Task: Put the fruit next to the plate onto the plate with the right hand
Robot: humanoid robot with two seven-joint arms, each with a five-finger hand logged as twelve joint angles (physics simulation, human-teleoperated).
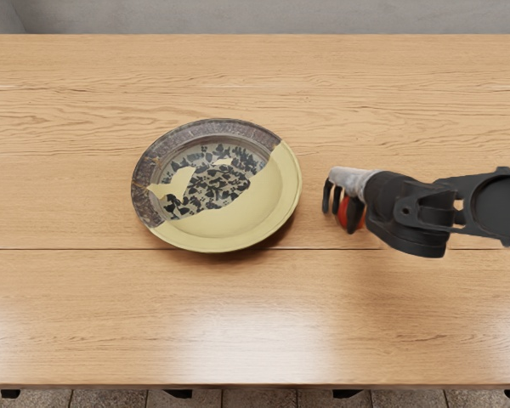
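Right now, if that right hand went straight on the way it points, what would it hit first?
Probably the plate, at the rim facing it. The right hand, curled around the red fruit, points left toward it; its height is unclear.

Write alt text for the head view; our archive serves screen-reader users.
The robot's black right hand, reaching in from the right edge, has its fingers curled around a small red-orange round fruit on a light wooden table. The fruit sits just right of a round yellow ceramic plate with a dark speckled pattern, not touching it.
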